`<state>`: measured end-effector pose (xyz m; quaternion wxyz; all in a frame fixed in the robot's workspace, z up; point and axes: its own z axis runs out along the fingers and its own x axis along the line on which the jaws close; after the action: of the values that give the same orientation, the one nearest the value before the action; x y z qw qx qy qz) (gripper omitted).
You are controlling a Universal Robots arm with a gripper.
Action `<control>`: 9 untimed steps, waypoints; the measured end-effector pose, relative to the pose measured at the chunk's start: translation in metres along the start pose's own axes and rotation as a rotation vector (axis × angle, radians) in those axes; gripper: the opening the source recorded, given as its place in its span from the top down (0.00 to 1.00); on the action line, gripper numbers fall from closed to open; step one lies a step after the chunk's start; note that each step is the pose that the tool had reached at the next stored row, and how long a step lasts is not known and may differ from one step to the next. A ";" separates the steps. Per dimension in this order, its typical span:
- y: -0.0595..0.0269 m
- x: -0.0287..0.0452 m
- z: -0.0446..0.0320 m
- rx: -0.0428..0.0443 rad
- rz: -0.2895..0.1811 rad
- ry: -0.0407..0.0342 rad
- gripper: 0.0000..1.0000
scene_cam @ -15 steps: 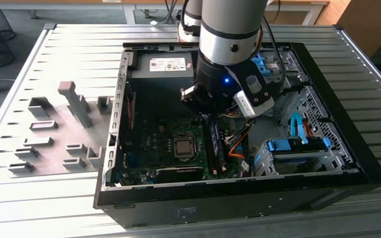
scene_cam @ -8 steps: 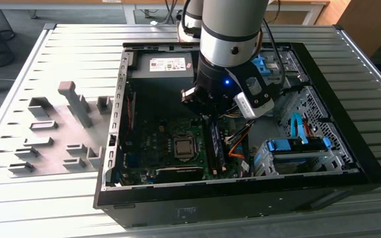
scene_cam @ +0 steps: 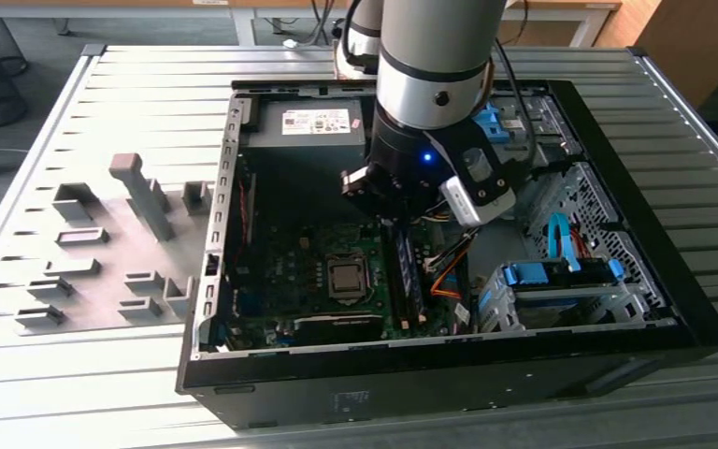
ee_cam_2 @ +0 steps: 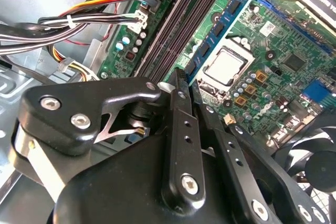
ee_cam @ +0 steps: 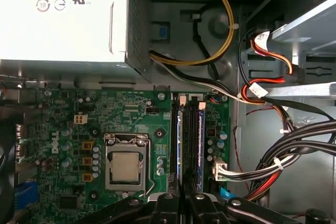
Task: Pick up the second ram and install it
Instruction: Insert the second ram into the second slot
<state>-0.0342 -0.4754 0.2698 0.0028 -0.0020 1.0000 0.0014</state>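
My gripper (scene_cam: 391, 221) reaches down into the open computer case (scene_cam: 658, 309), over the long black memory slots (scene_cam: 406, 281). The second ram (ee_cam_2: 223, 24), a thin blue-green board with black chips, is held on edge above the slots. In the second wrist view its near end runs in between my black fingers (ee_cam_2: 178, 108), which are drawn together on it. In the first wrist view the same stick (ee_cam: 179, 140) shows as a blue strip leading to my gripper (ee_cam: 184, 196). Another blue strip (ee_cam: 200, 145) lies two slots away.
The processor socket (ee_cam: 126, 166) sits beside the slots, and the power supply (ee_cam: 63, 19) is beyond them. Cable bundles (ee_cam: 273, 166) and a blue drive cage (scene_cam: 559, 276) crowd the exterior view's right. Grey holder blocks (scene_cam: 109, 253) stand on the slatted table outside the case.
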 end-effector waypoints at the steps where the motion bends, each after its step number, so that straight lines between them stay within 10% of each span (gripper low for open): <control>1: 0.0000 0.0000 0.0005 -0.0001 0.000 0.0000 0.86; 9: 0.0000 0.0000 0.0030 -0.0001 0.000 0.0000 0.86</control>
<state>-0.0342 -0.4754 0.2668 0.0028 -0.0020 1.0000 0.0015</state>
